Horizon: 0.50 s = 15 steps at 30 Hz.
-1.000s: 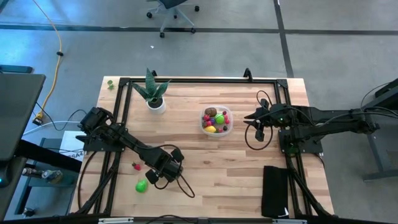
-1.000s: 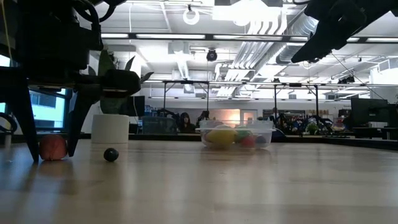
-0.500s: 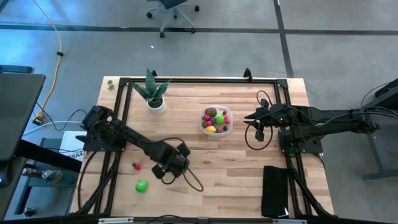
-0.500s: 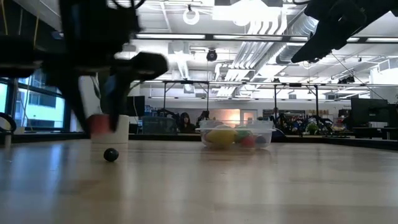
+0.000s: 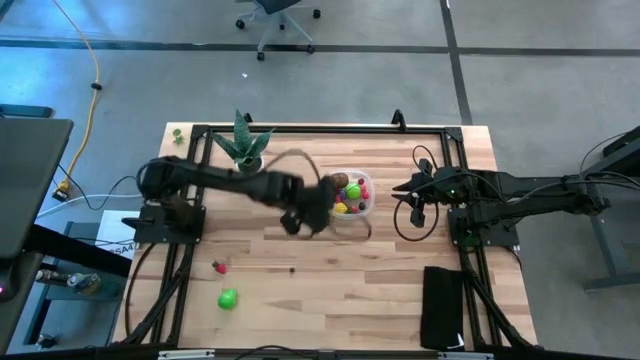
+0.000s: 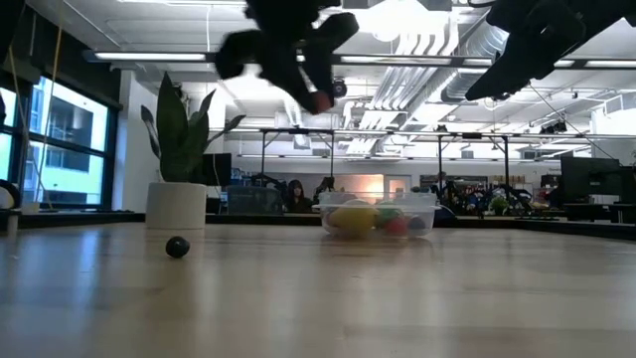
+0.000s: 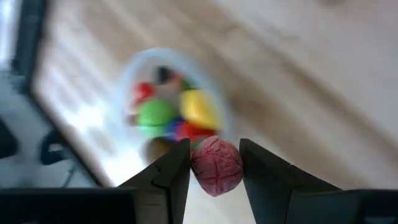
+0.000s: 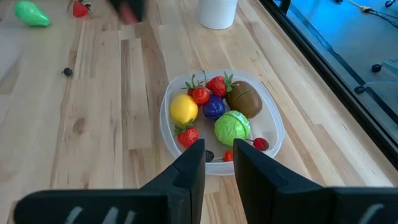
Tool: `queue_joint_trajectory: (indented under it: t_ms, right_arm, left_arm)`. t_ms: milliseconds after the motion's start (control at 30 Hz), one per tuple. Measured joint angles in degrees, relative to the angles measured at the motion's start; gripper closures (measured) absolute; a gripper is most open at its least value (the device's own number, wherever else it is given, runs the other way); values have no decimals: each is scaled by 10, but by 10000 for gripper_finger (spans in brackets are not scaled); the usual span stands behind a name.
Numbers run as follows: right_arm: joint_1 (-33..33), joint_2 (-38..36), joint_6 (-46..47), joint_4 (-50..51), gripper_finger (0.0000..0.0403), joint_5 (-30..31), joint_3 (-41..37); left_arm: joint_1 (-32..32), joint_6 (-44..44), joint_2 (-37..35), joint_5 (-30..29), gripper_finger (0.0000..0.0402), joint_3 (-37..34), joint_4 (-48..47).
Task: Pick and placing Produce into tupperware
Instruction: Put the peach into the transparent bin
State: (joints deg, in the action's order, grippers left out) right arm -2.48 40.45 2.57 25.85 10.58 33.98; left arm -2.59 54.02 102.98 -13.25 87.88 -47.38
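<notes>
between the fingers of my left gripper [image 7: 215, 167] sits a round pinkish-red fruit [image 7: 216, 166], pinched on both sides. the move ahead turns on one thing: in the left wrist view the tupperware [image 7: 171, 99] lies just beyond the held fruit, its near rim almost under it, so i judge the release needs only a short carry forward over the rim. in the high view the left gripper [image 5: 308, 205] hangs right beside the tupperware [image 5: 364, 205], on its left edge. the fruit is roundish, with no long axis to line up.

the right gripper [image 8: 217, 163] hovers off to the right of the tupperware [image 8: 271, 127], its fingers nearly pressed together with nothing between them. the left one carries the load.

counting near to far on the table: one bright green piece [image 5: 228, 298], one strawberry [image 5: 218, 266], one tiny dark berry [image 5: 292, 268], all well apart from the tupperware. inside it, from the right wrist view, i count a lemon [image 8: 183, 108], a green round one [image 8: 232, 127], a brown kiwi [image 8: 243, 99], a purple one [image 8: 214, 107], three strawberries plus a few small reds and a dark berry i can't count surely. farthest back stands one potted plant [image 5: 244, 148].
</notes>
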Motion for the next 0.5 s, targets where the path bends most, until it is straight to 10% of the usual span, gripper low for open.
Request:
queue_joint_trajectory:
  t_ms: [500]
  right_arm:
    - [0,0,0,0,329,0,0]
  left_arm:
    - [-137,99,136,158,276,82,120]
